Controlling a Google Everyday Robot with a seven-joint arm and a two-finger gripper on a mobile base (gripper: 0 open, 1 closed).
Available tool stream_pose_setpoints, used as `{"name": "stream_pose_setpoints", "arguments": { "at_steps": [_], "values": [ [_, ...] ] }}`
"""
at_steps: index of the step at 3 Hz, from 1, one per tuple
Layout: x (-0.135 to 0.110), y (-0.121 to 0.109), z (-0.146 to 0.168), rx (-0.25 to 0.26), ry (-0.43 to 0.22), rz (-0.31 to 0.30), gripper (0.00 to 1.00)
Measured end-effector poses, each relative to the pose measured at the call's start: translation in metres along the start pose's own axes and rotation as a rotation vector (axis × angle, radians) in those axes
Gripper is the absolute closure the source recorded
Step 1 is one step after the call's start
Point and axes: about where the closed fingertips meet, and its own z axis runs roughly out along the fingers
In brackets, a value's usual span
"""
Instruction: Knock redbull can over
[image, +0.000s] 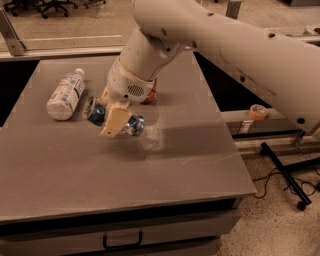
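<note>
The redbull can (133, 125), blue and silver, is tipped almost flat in my gripper, just above the grey table (100, 170). Its silver top points left toward the bottle and its base points right. My gripper (116, 120) reaches down from the big white arm and lies across the can's middle, touching it and hiding that part. The arm comes in from the upper right and covers much of the table's back.
A clear plastic bottle (65, 95) with a white label lies on its side left of the can. A red-orange soda can (150, 93) stands just behind the gripper, mostly hidden by the wrist. The table's right edge drops to the floor, where there are cables; a tape roll (257, 111) sits on a rail beside the table.
</note>
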Motion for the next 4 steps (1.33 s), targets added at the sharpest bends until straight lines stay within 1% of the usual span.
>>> {"name": "stream_pose_setpoints", "arguments": {
  "at_steps": [1,2,3,4],
  "values": [
    [0.035,0.015,0.005,-0.061,0.243,0.053,0.82],
    [0.05,0.019,-0.002,-0.032,0.373,0.088,0.58],
    [0.053,0.02,-0.008,-0.001,0.432,0.096,0.35],
    [0.056,0.022,-0.006,0.013,0.447,0.102,0.12]
  ]
}}
